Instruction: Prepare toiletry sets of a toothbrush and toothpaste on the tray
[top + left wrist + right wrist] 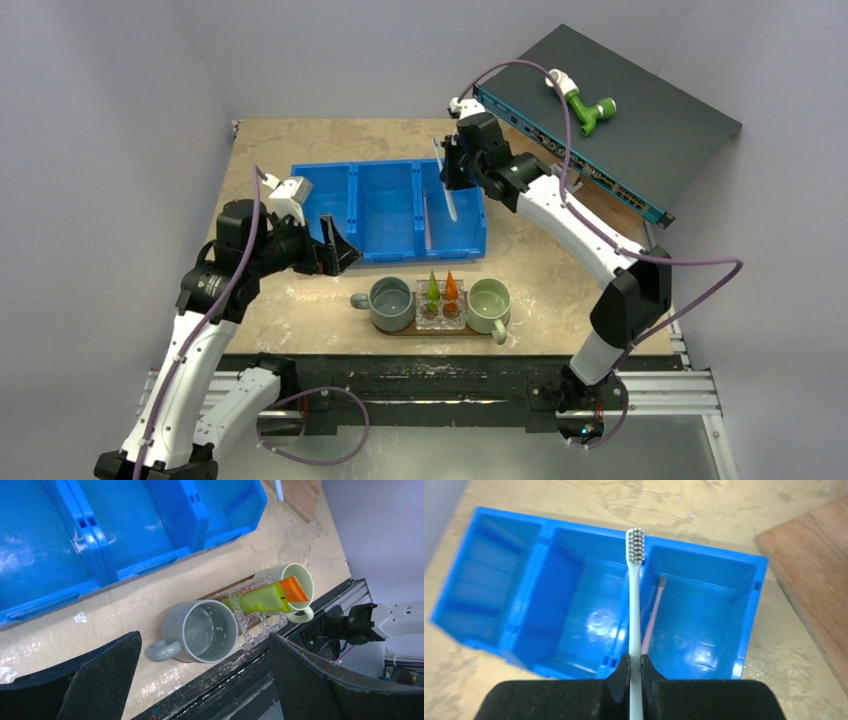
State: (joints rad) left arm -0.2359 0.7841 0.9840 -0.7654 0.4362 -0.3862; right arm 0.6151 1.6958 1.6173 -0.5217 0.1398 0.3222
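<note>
Tabletop from above: the right gripper (450, 180) is clamped on a slim pale blue-white plastic toothbrush (453, 207), holding it over the right-hand compartment of the blue three-compartment plastic bin (388, 195). A pinkish toothbrush (428, 222) lies in that same compartment. The left gripper (338, 250) hangs just beside the bin's near left corner, its jaws spread wide and empty. Near the table's front edge, the flat dark brown wooden tray (455, 332) carries a grey mug (390, 304), a pale green mug (490, 303) and, between them, a clear holder (440, 314) with a green tapered tube (433, 288) and an orange tapered tube (451, 287) standing upright.

Left wrist camera: the two black fingers (95, 680) stand far apart with nothing between them. Below them are the grey mug (200, 630), the clear holder (260, 625) with both tubes, and the pale green mug (295, 580) behind it.

Right wrist camera: the jaws are pressed together on the pale toothbrush's handle (635, 605), bristles at the far end. The pinkish toothbrush (651, 612) rests aslant in the bin's right compartment. A reddish-brown wooden board (814, 595) lies at the right, apart from the bin.
</note>
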